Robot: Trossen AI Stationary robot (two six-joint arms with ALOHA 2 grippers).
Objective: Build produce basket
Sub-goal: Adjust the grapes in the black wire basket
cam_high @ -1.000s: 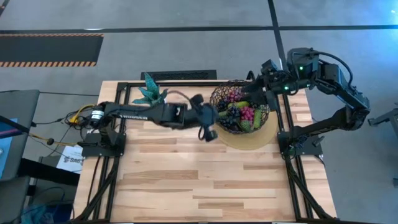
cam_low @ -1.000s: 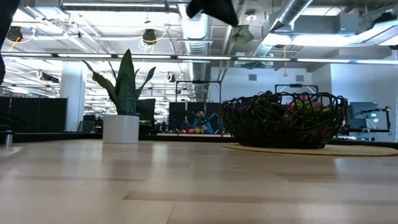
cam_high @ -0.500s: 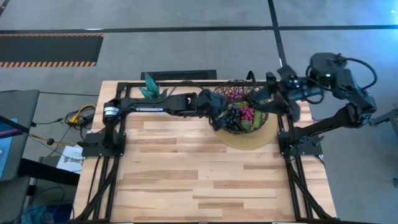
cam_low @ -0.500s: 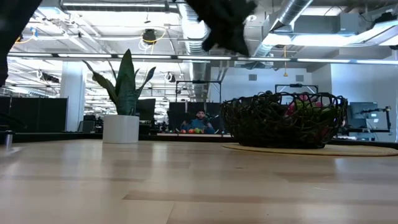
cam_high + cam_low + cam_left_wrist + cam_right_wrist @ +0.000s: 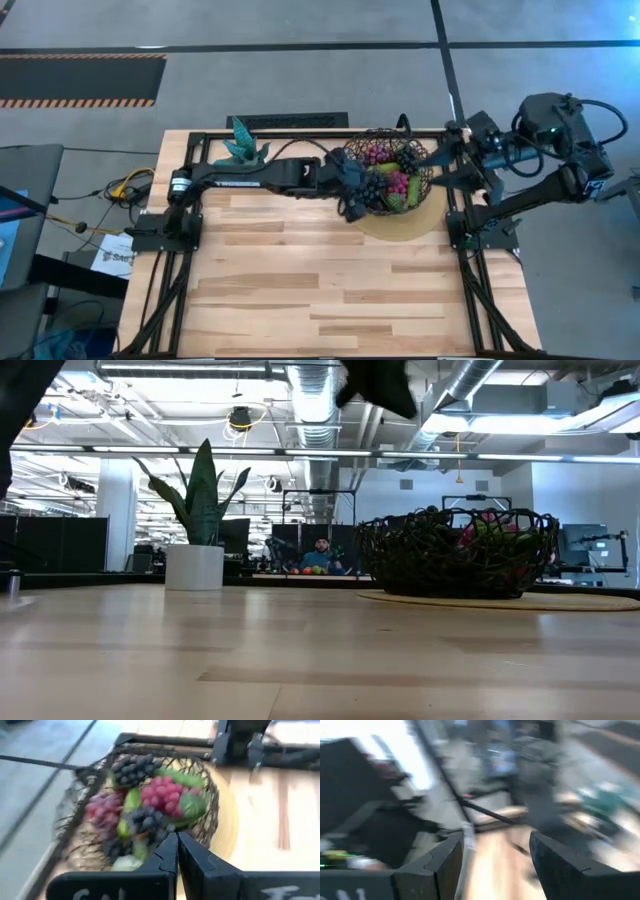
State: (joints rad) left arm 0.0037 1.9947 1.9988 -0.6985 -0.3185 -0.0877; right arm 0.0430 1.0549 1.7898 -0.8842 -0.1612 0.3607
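Note:
The dark wire basket [image 5: 386,176] stands on a tan round disc [image 5: 410,222] at the table's far right. It holds the produce: purple grapes [image 5: 374,152], black grapes [image 5: 406,157], magenta grapes [image 5: 162,795] and green cucumbers [image 5: 192,805]. My left gripper [image 5: 352,205] is shut and holds nothing. It hangs above the basket's left rim and points at the produce, fingers together [image 5: 177,845]. My right gripper [image 5: 449,160] is open and holds nothing, off the basket's right side by the table's right edge. Its fingers stand wide apart in the blurred right wrist view [image 5: 495,845].
A small potted green plant [image 5: 243,148] stands at the far left, also seen in the low view [image 5: 195,520]. Black frame rails [image 5: 470,270] run along the table's sides. Bare wood [image 5: 330,290] fills the near half. A person [image 5: 321,553] sits in the room behind.
My left gripper, still shut, has swung toward the table's right edge and now hangs over the basket's left rim. My right gripper, still open, has drawn back from over the basket toward the table's right edge, turning as it went. The basket and produce have stayed put.

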